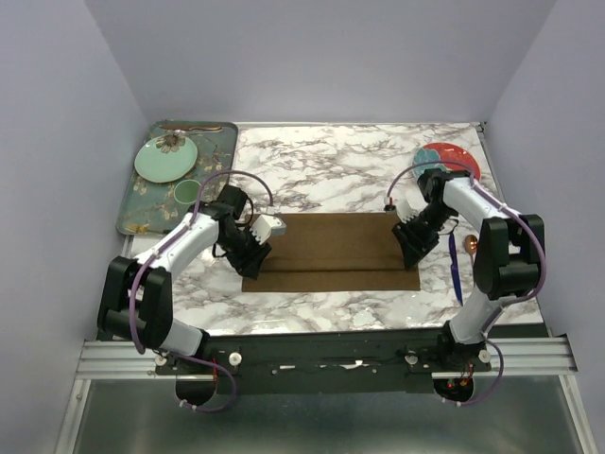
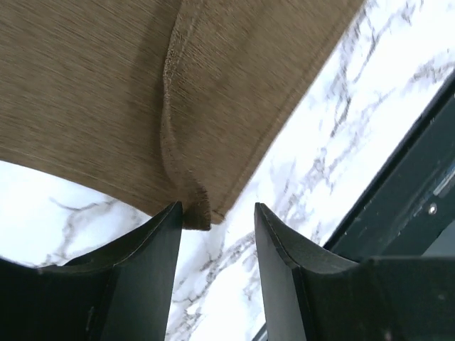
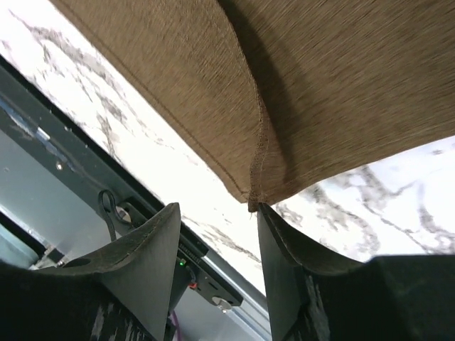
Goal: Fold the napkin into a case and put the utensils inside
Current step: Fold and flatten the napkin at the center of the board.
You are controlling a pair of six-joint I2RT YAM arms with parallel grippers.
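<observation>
Left gripper (image 2: 218, 207): jaws apart at near corner of napkin (image 1: 331, 244), partly folded, midway between table (image 1: 321, 161) side edges. Right gripper (image 3: 217, 207): jaws apart likewise. Utensils (image 1: 455, 270): beside right edge.

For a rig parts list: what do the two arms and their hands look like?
Both are white shells with bulky black joints, left arm and right arm alike, each trailed by a thin purple cable. The left hand and right hand have two matte black, curved, tapering fingers. No markings visible.

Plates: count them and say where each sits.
2. A pale green plate on the floral tray, far left; a red plate far right, partly hidden by the right arm.
</observation>
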